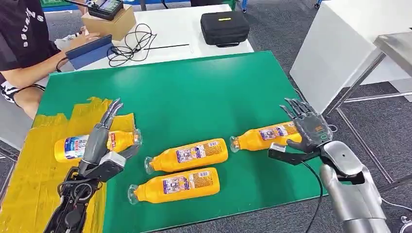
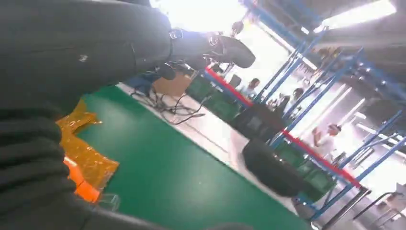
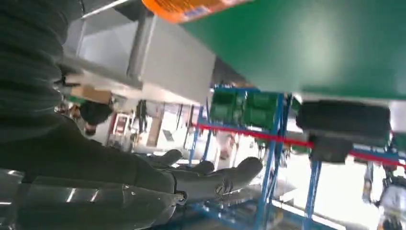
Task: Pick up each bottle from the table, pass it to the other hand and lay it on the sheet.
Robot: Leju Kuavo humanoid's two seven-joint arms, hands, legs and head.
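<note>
An orange bottle (image 1: pixel 73 145) lies on the yellow sheet (image 1: pixel 29 184) at the table's left. My left hand (image 1: pixel 99 145) hovers over its neck end with fingers stretched out and nothing in it; the left wrist view shows a bit of this bottle (image 2: pixel 79 186) by the sheet (image 2: pixel 88 155). Three more orange bottles lie on the green mat (image 1: pixel 194 92): two (image 1: pixel 188 155) (image 1: pixel 176 186) in the middle, one (image 1: pixel 265 136) at the right. My right hand (image 1: pixel 306 128) is spread just beyond that bottle's base, holding nothing. The right wrist view shows the bottle's (image 3: pixel 191 7) edge and my extended fingers (image 3: pixel 215 178).
A person (image 1: pixel 19 43) sits at the table's far left by a blue tablet (image 1: pixel 90 51), a cardboard box (image 1: pixel 109 22) and cables (image 1: pixel 128 46). A black case (image 1: pixel 224 27) stands on the white table behind. A white table (image 1: pixel 340 43) is at the right.
</note>
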